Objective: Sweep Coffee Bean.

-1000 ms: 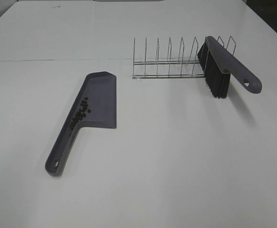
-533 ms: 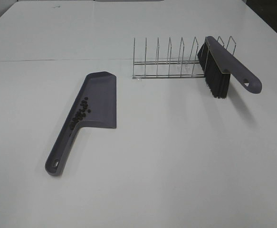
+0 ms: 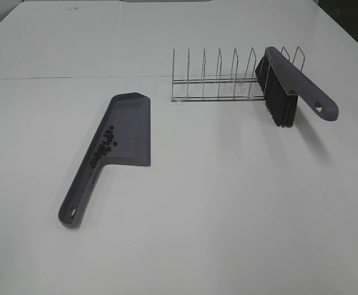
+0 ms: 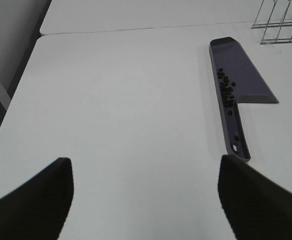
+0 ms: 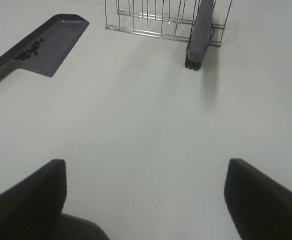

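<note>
Several tiny dark coffee beans (image 3: pixel 103 144) lie inside the grey dustpan (image 3: pixel 126 126), bunched along its wall near the handle (image 3: pixel 79 195); the wrist views show the same beans (image 4: pixel 226 90) (image 5: pixel 28 51) in the dustpan (image 4: pixel 243 75) (image 5: pixel 50 42). A grey brush with black bristles (image 3: pixel 286 86) leans in the wire rack (image 3: pixel 218 77), also seen as the brush (image 5: pixel 201 30). My left gripper (image 4: pixel 146 200) is open over bare table, well short of the dustpan. My right gripper (image 5: pixel 144 200) is open too, with nothing between its fingers. Neither arm shows in the high view.
The wire rack (image 5: pixel 151 15) stands at the back right of the white table (image 3: pixel 228 203). A seam crosses the table behind the dustpan. The table's left edge (image 4: pixel 15 95) drops to the floor.
</note>
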Tool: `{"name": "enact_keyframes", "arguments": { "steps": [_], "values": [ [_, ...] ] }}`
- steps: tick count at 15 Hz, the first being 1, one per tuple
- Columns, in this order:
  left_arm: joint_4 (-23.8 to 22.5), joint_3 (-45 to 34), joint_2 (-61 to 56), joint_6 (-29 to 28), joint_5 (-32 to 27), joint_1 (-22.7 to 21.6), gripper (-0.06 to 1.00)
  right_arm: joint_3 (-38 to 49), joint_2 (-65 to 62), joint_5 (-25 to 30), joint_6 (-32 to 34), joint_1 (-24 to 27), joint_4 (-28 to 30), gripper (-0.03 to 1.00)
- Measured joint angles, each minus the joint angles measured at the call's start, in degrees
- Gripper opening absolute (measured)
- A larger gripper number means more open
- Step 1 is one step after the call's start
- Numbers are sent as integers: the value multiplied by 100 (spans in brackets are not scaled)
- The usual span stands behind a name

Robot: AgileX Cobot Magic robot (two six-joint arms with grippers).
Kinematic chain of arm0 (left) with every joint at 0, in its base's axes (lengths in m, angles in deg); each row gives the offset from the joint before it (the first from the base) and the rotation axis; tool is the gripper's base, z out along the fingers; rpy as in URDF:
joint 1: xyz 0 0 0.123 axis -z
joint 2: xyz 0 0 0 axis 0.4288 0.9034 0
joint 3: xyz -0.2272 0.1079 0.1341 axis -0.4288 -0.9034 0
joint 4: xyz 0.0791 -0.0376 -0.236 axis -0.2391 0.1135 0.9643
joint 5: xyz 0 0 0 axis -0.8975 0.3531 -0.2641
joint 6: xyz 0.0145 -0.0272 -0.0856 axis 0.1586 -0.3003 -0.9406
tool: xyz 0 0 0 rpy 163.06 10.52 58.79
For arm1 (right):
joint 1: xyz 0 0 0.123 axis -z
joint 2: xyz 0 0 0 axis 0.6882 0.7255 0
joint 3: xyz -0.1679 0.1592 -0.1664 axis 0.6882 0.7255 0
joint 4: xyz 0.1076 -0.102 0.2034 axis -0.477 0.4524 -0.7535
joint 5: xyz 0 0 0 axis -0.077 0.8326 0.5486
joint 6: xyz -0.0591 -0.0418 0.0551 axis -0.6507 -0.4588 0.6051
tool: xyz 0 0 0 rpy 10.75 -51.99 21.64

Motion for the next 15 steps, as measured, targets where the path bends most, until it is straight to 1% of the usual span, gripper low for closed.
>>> {"name": "enact_keyframes", "arguments": {
  "steps": [3, 15],
  "values": [
    [0, 0, -86, 0, 0, 0, 73, 0, -350, -6, 0, 0, 0, 73],
    [0, 0, -86, 11, 0, 0, 73, 0, -355, -6, 6, 0, 0, 73]
  ]
}}
